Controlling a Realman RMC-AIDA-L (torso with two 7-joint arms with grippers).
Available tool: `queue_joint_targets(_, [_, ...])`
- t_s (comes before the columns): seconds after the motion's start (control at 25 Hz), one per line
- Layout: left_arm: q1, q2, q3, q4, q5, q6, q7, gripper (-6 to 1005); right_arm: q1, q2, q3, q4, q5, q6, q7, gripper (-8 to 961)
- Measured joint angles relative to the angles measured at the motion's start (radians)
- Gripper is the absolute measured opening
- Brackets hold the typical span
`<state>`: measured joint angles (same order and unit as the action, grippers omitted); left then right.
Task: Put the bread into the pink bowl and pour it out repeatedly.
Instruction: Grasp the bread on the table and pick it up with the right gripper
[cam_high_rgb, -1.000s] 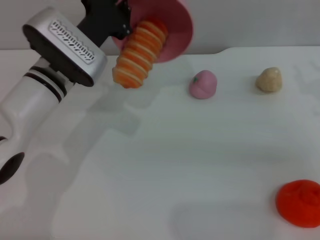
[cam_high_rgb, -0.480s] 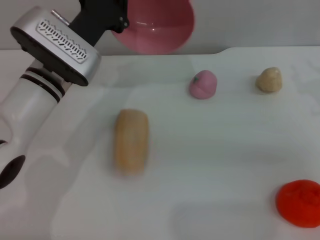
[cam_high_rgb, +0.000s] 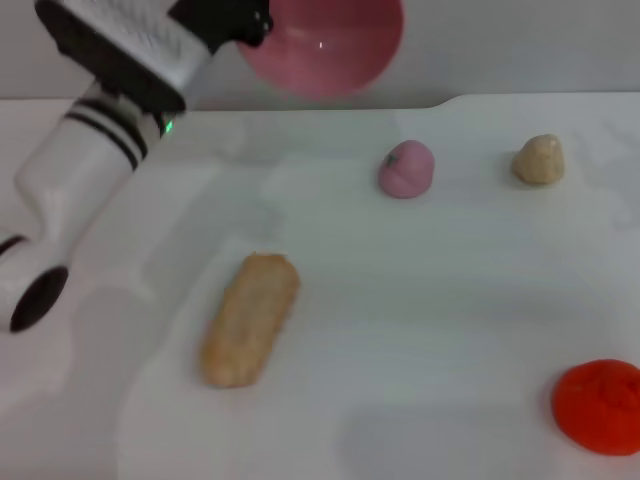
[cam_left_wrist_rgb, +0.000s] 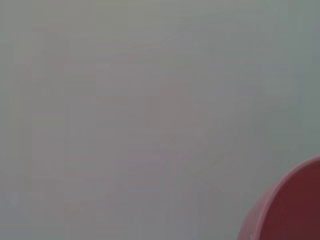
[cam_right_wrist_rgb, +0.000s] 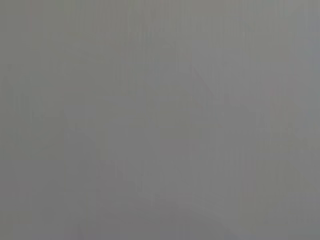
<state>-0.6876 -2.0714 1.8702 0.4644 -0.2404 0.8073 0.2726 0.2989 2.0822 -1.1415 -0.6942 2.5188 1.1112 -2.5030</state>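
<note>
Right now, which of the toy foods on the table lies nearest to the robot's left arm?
The bread, long and tan, lying flat on the left. The pink peach toy, beige lump and orange-red round piece lie farther right.

White table (cam_high_rgb: 420, 330), bread (cam_high_rgb: 249, 319), toys

no readable text, labels, brands or numbers on any surface; no signs, nothing legible anywhere

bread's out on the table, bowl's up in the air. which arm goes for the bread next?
Probably right. The left end effector holds the pink bowl tipped and raised, so it is occupied. The bread lies flat-side up on the table; the right arm is not in view.
</note>
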Motion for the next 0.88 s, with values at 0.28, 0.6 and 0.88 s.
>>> queue_joint_targets(0.28, [-0.118, 0.010, -0.130, 0.007, -0.020, -0.260, -0.142, 42, 0.031, -0.003, 0.004, 0.072, -0.006, -0.009, -0.020, 478])
queue_joint_targets(0.6, [-0.217, 0.012, -0.227, 0.014, -0.020, -0.506, -0.200, 43, 0.045, -0.004, 0.008, 0.134, -0.006, -0.039, -0.051, 478])
queue_joint_targets(0.88, [-0.244, 0.017, -0.295, 0.034, -0.018, -0.640, -0.291, 43, 0.055, -0.006, 0.009, 0.153, -0.006, -0.087, -0.054, 477])
